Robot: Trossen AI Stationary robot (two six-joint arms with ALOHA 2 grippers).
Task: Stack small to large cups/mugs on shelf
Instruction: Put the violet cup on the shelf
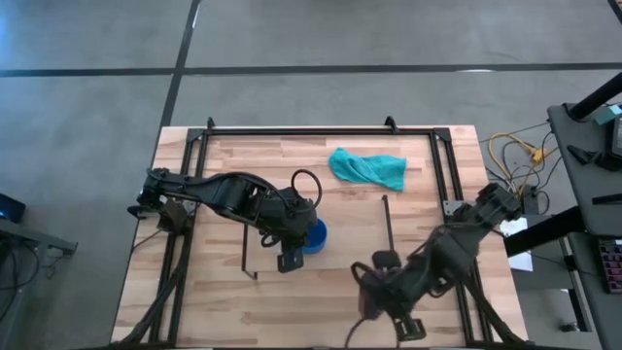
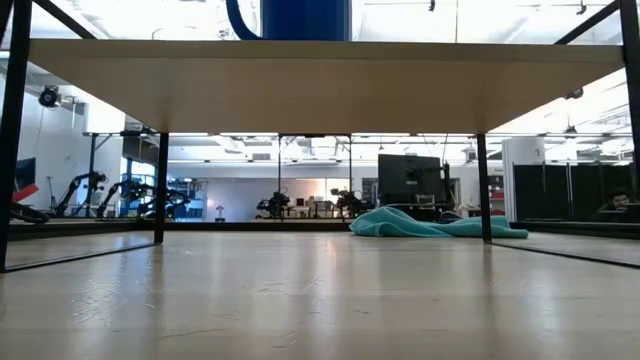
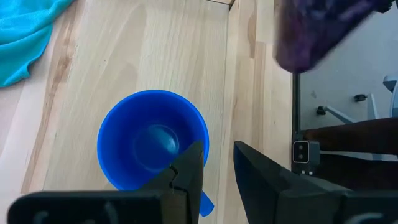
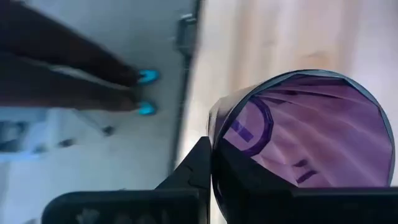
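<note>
The bright blue mug (image 3: pixel 152 140) stands upright on the light wood shelf (image 3: pixel 155 56), also seen as mug (image 1: pixel 313 235) and, at the top of the low view, mug (image 2: pixel 305 18) on shelf (image 2: pixel 320 95). The round shape (image 3: pixel 158 140) in it is its own shiny bottom. My left gripper (image 3: pixel 217 168) is open just above the mug's rim, at the handle (image 3: pixel 206 203) side. My right gripper (image 1: pixel 377 287) is near the table's near edge, right of the mug, shut on the dark purple cup (image 4: pixel 305 130), which also shows as purple cup (image 3: pixel 311 31). My left gripper comes at the blue mug from above, one finger (image 3: pixel 186 174) over the rim beside the handle; I cannot tell whether it touches the mug. My right gripper holds the purple cup at its rim (image 4: pixel 214 134). One finger (image 4: pixel 198 168) lies on the outside of the wall; the other is on the inside. The cup is lifted clear, its mouth facing my wrist.
A teal cloth (image 1: pixel 367 167) lies on the table toward the far edge, also seen as cloth (image 2: pixel 430 225) beyond the shelf's thin black legs (image 2: pixel 483 190). The table's black frame (image 3: pixel 297 149) runs along its edge. Cables and equipment (image 1: pixel 525 156) sit off the right side.
</note>
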